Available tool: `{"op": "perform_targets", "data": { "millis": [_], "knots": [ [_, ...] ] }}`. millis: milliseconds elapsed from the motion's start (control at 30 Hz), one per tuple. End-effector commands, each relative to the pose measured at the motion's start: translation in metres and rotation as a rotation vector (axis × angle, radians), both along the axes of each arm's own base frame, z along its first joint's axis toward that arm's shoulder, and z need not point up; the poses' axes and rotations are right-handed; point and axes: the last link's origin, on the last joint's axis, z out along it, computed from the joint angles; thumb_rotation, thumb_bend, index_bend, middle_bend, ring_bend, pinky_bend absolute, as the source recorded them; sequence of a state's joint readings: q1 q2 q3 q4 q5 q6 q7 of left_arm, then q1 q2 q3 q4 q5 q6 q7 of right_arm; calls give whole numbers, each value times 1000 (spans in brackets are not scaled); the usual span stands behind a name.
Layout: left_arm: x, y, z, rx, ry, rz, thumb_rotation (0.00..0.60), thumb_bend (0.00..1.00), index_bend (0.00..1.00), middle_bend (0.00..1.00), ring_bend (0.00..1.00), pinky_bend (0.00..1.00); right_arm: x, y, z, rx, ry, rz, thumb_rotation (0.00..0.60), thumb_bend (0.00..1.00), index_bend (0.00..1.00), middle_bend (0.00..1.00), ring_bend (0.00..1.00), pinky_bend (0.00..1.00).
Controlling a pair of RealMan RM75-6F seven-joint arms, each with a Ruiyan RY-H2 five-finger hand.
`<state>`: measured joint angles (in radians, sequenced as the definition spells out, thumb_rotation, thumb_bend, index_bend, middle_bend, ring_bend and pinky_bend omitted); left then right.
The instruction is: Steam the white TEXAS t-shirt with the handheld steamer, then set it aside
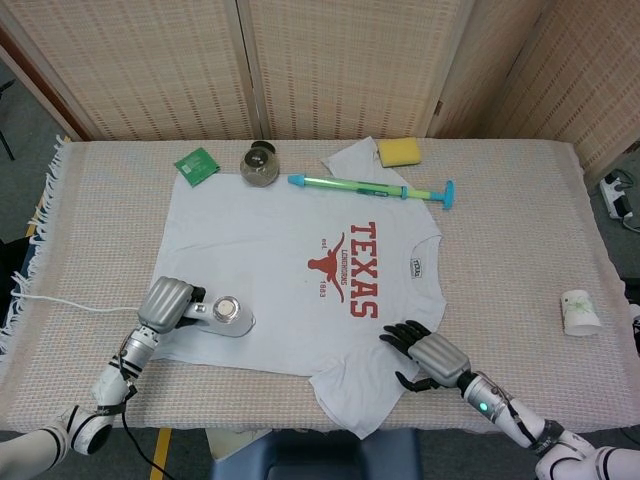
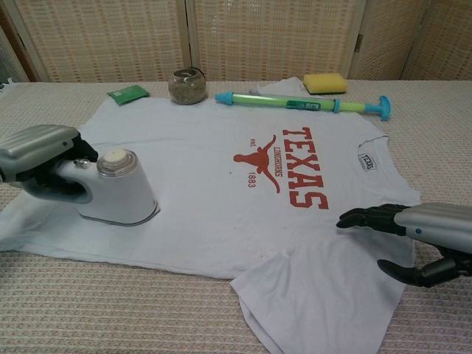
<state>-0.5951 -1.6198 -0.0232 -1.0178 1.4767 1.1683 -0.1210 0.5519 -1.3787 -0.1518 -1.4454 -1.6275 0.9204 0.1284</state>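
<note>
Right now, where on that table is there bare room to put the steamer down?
Bare cloth lies right of the t-shirt, between its sleeve and the paper cup, and left of it by the fringe. The far edge is crowded: green packet, jar, toy pump, sponge.
</note>
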Motion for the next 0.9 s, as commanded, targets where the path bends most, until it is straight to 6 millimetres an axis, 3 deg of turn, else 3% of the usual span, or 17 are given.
{"op": "perform_targets", "data": {
  "millis": [33,267,467,633,900],
  "knots": [
    [7,8,7,44,-52,10,600,424,833,987,827,748,0,0,-1,3,1,1,178,528,0,0,0,0],
    [36,53,-1,122,-159,77,600,426,834,988,828,748,3,1,0,-4,-9,7,180,531,0,0,0,0],
    [39,72,-23,136,-95,110,600,427,834,988,829,748,3,3,2,-11,-6,1,181,542,0,0,0,0],
    [27,76,-27,156,-62,142,600,426,834,987,828,748,2,3,3,-16,-2,-2,182,553,0,0,0,0],
    [-16,75,-15,189,1,237,600,425,834,987,828,748,3,5,0,-7,-3,2,181,562,0,0,0,0]
  ]
}}
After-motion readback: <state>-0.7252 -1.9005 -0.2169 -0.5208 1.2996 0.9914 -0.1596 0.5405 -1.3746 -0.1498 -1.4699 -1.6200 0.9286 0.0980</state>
